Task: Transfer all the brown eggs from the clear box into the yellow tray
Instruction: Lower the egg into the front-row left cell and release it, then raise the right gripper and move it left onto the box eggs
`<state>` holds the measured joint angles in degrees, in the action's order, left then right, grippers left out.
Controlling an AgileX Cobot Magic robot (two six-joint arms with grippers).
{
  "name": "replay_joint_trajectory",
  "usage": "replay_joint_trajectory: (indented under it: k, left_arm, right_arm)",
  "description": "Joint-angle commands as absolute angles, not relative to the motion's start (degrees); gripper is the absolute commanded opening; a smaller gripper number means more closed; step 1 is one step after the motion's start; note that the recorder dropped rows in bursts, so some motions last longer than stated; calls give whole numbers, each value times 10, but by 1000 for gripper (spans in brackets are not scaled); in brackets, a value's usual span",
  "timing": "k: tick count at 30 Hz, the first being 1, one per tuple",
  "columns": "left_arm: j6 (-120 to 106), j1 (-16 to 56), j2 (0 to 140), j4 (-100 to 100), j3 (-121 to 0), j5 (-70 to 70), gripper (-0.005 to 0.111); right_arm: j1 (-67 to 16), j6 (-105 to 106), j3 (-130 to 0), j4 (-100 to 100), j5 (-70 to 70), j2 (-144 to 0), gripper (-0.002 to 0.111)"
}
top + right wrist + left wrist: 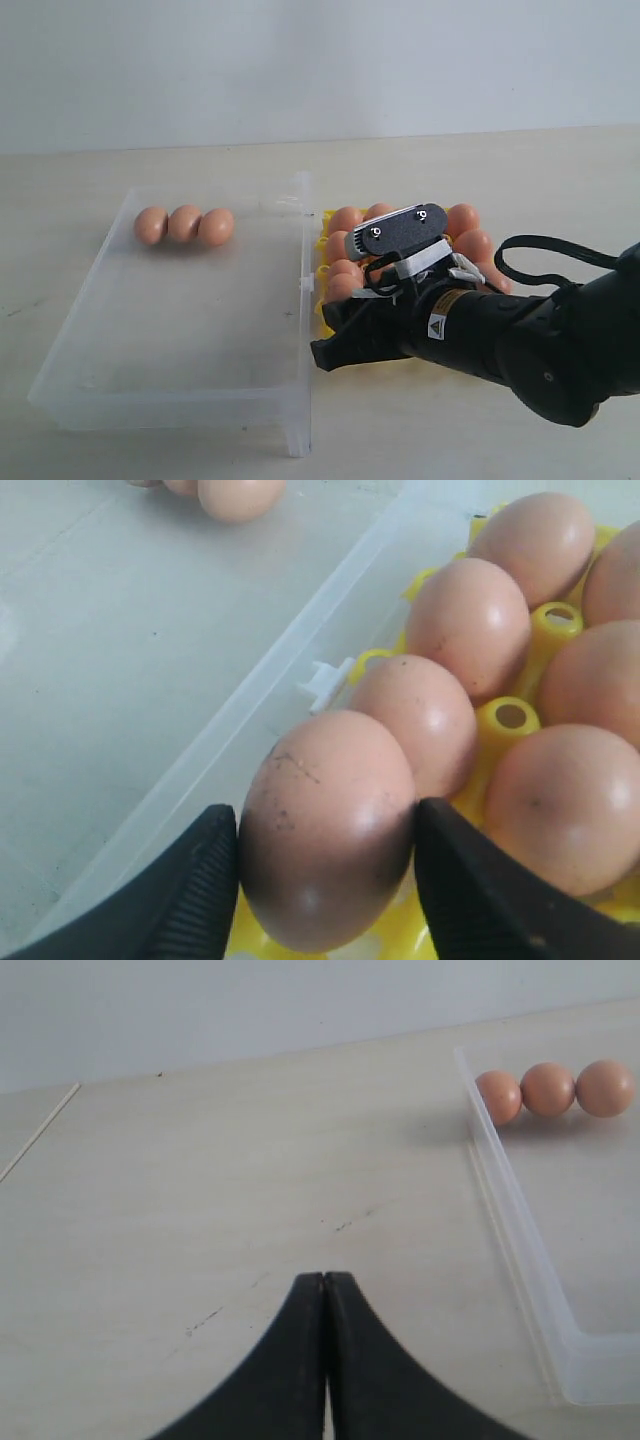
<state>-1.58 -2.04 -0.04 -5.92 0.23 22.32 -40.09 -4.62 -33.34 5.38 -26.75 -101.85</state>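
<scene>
The clear box [160, 408] lies on the pale table [200, 1180], a shallow see-through rectangle with low walls. 3 brown eggs [184, 224] remain in it, touching in a short row at its 11 o'clock corner in the exterior view. They are smooth, oval and a light reddish-brown, all much alike. The yellow tray [322, 272] sits at the box's 3 o'clock side, just beside its wall and the small white clasp tab [325, 680]. It is bright yellow plastic with hollow-topped posts showing between the tray eggs [472, 245] that already fill many of its cells. The arm hides part of the tray, so their number cannot be told. The right gripper [326, 812] hangs over the tray's 7 o'clock corner, and its 2 black ribbed fingers [190, 890] press on either side of the gripped egg [327, 855]. That egg stands on end, low over the corner cell, and has fine dark specks and a thin scratch-like mark near its top. The left gripper [325, 1278] hovers over bare table outside the box, at the box's 9 o'clock side, with its 2 dark fingers closed flat against each other and nothing between them.
</scene>
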Motion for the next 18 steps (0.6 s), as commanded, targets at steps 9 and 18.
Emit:
replay_joint_trajectory:
  k: [9, 18]
  left_arm:
    - [-13, -17, 0, -58, 0, 218, 0]
    - [-13, -17, 0, -58, 0, 218, 0]
  right_arm:
    - [-403, -46, -353, 55, -259, -1019, 60]
    - [-403, -46, -354, 75, -228, -985, 59]
